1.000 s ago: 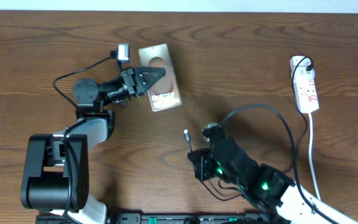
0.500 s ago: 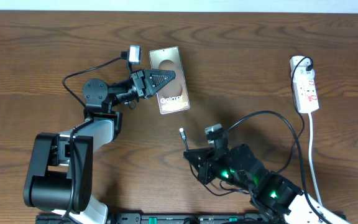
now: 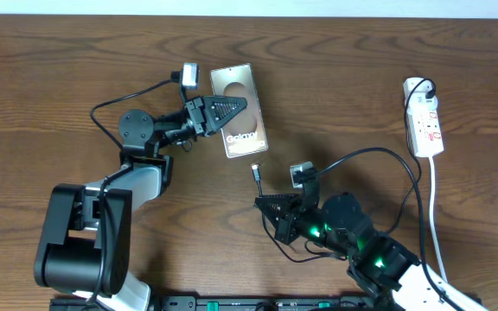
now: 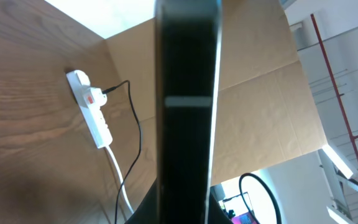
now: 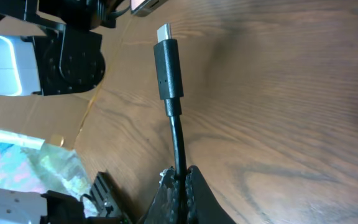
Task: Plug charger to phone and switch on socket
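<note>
The phone [image 3: 233, 83], bronze and glossy with "Galaxy" lettering, is held above the table by my left gripper [image 3: 230, 110], which is shut on it. In the left wrist view the phone [image 4: 188, 106] shows edge-on. My right gripper [image 3: 269, 205] is shut on the charger's black cable [image 5: 178, 140]. The plug tip [image 3: 255, 171] points up toward the phone's lower end, a short gap below it. In the right wrist view the plug [image 5: 168, 65] stands out from the jaws [image 5: 180, 182] and the phone's end [image 5: 146, 5] is beyond it. The socket [image 3: 425, 119] lies at the far right.
The charger's white adapter [image 3: 418, 86] sits in the strip's far end. The black cable [image 3: 396, 177] loops from there to my right arm. The strip's thick white cord [image 3: 434, 216] runs toward the front edge. The left wrist view shows the strip [image 4: 93, 117] and cardboard [image 4: 260, 93].
My left gripper has carried the phone to the right and a little toward the middle. My right gripper has moved the plug tip up and closer to the phone's lower end.
</note>
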You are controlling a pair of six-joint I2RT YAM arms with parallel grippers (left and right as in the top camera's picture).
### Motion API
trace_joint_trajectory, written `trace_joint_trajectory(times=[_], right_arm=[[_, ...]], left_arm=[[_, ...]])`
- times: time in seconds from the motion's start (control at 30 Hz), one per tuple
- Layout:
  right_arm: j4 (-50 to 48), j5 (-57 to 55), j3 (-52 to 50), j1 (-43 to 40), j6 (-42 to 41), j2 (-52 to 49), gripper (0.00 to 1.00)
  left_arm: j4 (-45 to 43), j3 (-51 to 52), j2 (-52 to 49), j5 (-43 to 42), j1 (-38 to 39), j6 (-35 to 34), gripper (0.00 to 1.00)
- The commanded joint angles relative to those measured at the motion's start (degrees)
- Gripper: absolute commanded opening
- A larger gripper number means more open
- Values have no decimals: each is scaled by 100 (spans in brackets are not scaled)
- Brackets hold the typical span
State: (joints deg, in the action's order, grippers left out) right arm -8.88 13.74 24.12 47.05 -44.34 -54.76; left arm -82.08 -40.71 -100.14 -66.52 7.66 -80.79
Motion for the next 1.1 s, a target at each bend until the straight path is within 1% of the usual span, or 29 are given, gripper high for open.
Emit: trace_joint_trajectory(times=[0.0,0.1,0.37,0.67,1.07], right_arm=[[-127,144,-31,-31,-92,-219,1],[-280,146,-31,-48,-107,-367,1],[-400,328,-31,-310,-105,-376,1],[-533,553,-31,-437,-105,-376,1],[-501,546,-31,-437,-144,-376,1]], left_arm=[[-85,-66,79,264,133,162,8],[-85,-66,79,251,168,170,8],[-122,-66,79,-31,164,302,7],[-120,-66,79,-11,164,323,7],[-120,-66,79,13,164,317,8]])
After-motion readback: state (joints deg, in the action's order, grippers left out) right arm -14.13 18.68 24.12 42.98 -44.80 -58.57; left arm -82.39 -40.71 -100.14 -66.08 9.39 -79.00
